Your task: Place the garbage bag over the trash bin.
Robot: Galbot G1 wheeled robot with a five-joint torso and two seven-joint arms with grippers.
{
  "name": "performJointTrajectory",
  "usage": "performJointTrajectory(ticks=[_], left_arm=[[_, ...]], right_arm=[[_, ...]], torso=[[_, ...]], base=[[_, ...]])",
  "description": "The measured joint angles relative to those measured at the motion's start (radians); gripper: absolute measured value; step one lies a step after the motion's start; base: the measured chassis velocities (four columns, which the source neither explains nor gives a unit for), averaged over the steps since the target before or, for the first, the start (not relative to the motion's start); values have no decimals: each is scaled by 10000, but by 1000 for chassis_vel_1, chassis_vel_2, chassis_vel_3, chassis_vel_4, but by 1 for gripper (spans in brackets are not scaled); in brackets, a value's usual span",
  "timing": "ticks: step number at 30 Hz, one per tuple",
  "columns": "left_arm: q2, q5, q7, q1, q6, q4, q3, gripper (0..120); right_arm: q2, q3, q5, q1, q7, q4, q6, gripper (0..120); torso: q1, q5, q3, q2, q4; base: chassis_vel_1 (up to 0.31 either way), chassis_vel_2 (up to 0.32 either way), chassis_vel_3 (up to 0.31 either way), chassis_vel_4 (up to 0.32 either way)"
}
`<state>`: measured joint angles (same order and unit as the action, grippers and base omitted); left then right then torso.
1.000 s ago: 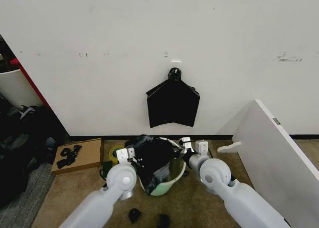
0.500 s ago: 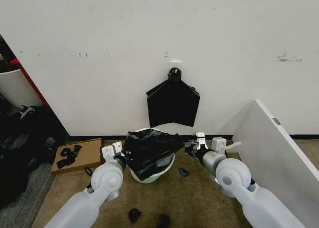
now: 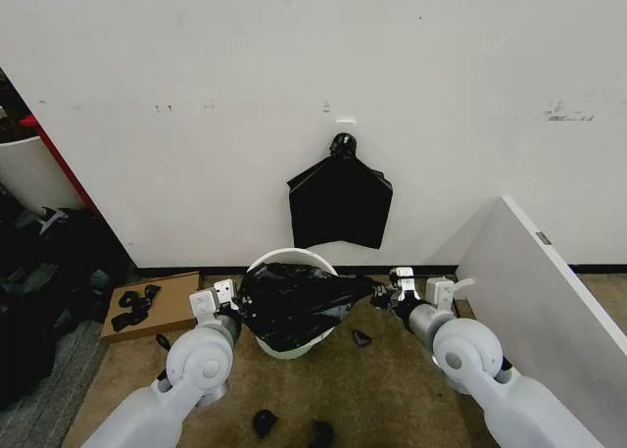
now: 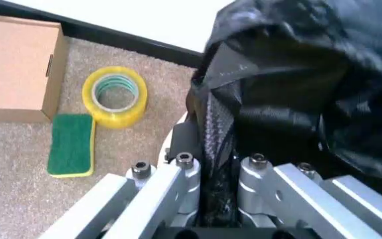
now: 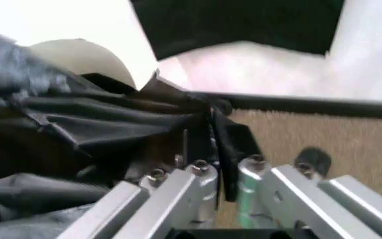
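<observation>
A tilted white board (image 3: pixel 534 296) leans at the right of the carpet floor, and one flat black bag bundle (image 3: pixel 339 203) hangs on the white wall above one round white plastic trash bin (image 3: pixel 289 262). The loose glossy black garbage bag (image 3: pixel 294 301) is stretched across the bin's mouth between two arms. The left gripper (image 4: pixel 214 179) and the right gripper (image 5: pixel 223 172) each have their jaws closed on a bag edge. Beside the bin lie one brown cardboard box (image 4: pixel 15 67), one yellow tape roll (image 4: pixel 116 95) and one green sponge (image 4: pixel 71 144).

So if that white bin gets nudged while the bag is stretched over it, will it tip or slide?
Probably slides: the trash bin looks like light plastic on carpet. It may tip too, since the garbage bag is held taut by the left pincer and right pincer.
</observation>
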<state>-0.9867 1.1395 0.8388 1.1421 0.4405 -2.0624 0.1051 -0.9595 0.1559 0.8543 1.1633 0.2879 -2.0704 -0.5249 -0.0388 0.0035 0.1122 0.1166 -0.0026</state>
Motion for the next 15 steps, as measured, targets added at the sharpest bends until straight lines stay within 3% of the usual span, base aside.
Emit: performJointTrajectory(ticks=[9, 15], left_arm=[[122, 13, 63, 26, 48, -117, 27, 4], [227, 41, 48, 29, 108, -163, -16, 4]], right_arm=[[500, 411, -1732, 983, -902, -771, 777, 32], [1051, 1233, -2537, 1848, -1815, -1283, 1511, 58]], torso=[[0, 0, 0, 0, -1], [0, 1, -1, 0, -4]], base=[[0, 0, 0, 0], [0, 0, 0, 0]])
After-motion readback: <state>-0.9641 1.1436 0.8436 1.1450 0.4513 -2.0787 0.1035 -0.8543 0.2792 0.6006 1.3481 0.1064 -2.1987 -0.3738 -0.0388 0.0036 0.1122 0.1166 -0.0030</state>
